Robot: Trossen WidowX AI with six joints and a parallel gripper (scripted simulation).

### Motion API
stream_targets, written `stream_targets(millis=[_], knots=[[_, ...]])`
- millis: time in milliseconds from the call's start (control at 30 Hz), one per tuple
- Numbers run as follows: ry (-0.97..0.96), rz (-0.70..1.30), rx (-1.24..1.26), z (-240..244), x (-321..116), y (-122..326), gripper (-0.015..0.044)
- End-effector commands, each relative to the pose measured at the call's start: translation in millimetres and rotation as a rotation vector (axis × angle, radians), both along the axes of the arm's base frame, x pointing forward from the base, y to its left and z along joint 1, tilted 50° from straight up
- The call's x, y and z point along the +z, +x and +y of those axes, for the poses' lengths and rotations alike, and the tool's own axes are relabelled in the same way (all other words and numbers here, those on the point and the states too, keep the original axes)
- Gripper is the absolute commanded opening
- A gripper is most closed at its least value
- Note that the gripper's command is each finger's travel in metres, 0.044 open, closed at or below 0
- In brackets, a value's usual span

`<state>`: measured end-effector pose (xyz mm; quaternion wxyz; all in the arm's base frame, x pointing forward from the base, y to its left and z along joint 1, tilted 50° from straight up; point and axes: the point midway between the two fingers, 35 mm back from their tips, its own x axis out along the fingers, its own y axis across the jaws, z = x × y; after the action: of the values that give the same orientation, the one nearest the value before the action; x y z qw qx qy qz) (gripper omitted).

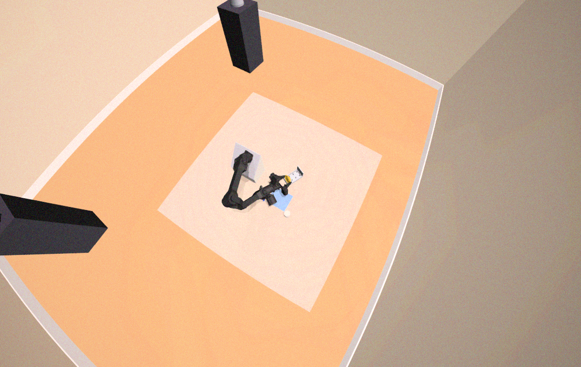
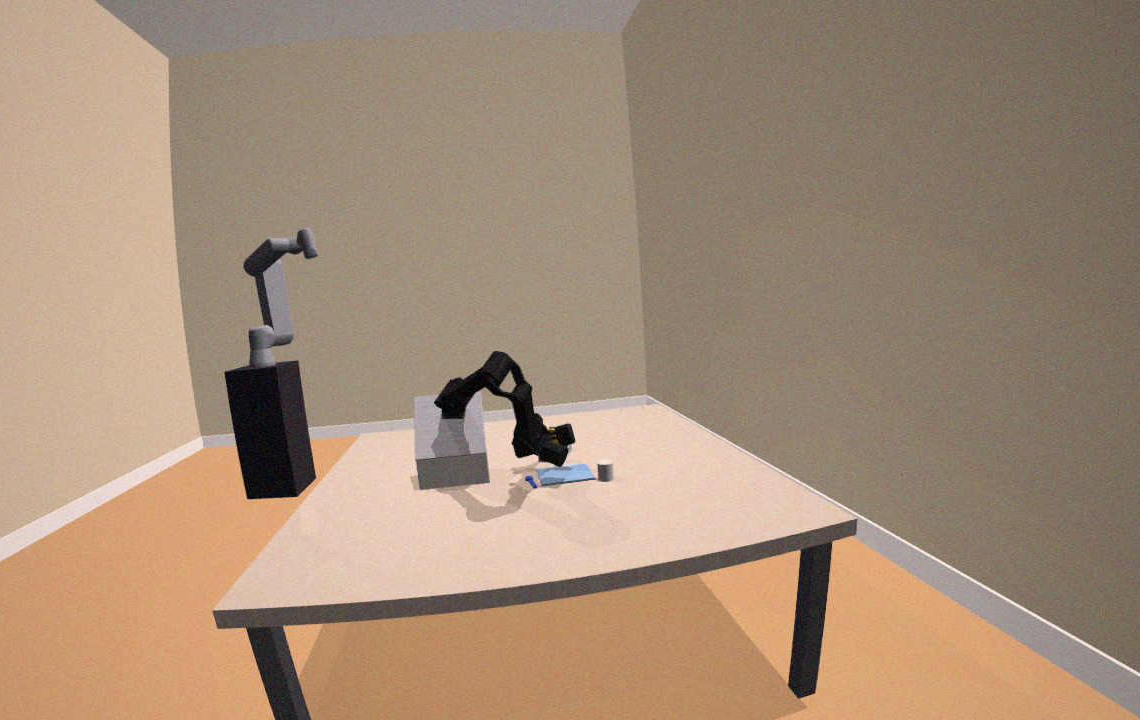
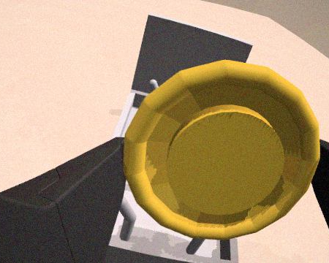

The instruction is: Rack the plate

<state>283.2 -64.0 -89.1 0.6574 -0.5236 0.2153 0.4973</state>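
Note:
A yellow plate (image 1: 287,179) (image 2: 552,430) (image 3: 227,161) is held off the table, its round face towards the wrist camera. My gripper (image 1: 286,180) (image 2: 557,440) (image 3: 221,150) is shut on the plate, one dark finger at each side of its rim. The dish rack (image 1: 296,175) (image 3: 183,44) has a pale base, grey rails and a dark upright end panel. In the wrist view it lies behind the plate, which hides most of its slots. In the exterior view the arm hides nearly all of the rack. The gap between plate and rack cannot be told.
A flat light-blue sheet (image 1: 283,201) (image 2: 567,474) lies beneath and beside the gripper. A small white-grey cup (image 1: 286,213) (image 2: 605,471) stands at its edge. A small dark-blue object (image 2: 531,481) lies on its other side. The arm stands on a grey block (image 2: 451,471).

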Motion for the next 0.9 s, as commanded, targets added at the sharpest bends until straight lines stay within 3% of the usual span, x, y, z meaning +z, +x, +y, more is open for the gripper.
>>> stream_targets(millis=[0,867], knots=[[0.003,0.006,0.003,7,-8,0,0.0],[-0.003,-0.015,0.003,12,-25,3,0.0]])
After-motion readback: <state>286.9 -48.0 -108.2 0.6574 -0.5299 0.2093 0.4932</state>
